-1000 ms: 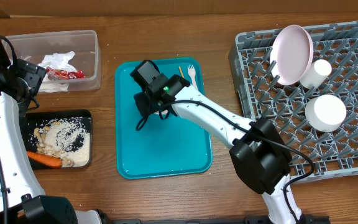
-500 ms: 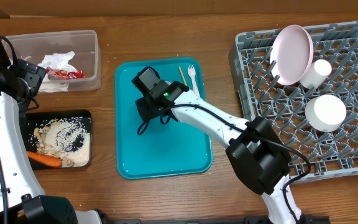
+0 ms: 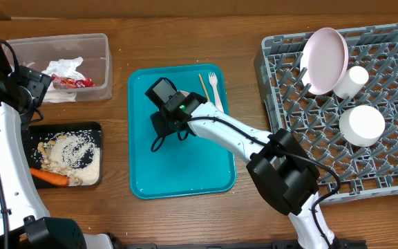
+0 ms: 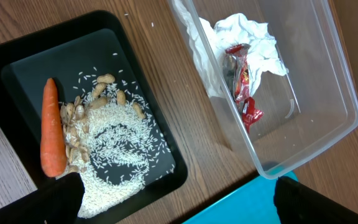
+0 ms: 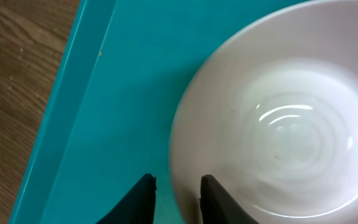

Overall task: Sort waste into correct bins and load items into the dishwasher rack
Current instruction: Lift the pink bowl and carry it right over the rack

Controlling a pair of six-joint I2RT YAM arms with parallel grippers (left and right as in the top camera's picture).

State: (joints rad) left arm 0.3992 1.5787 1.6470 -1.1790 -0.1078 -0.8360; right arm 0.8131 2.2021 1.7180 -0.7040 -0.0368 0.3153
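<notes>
on the teal tray (image 3: 185,166), i am straddling the bowl (image 5: 278,124) rim with my right gripper (image 5: 178,182), jaws narrow, hold unclear; fork (image 3: 213,81) and stick (image 3: 202,84) are lying at its far edge; waste (image 3: 64,72) looks binned, plate (image 3: 325,59) racked.

You have bright, even light from above in every view; shadows in the overhead view are soft and short. Expect curved glare streaks inside the small white bowl (image 5: 278,124) and faint reflections on the walls of the clear plastic rectangular tub (image 4: 328,93). The right wrist view is soft, and the right gripper (image 5: 178,193) is out of focus. The left wrist view is sharp except for the blurred left gripper (image 4: 179,202) at its bottom corners.
</notes>
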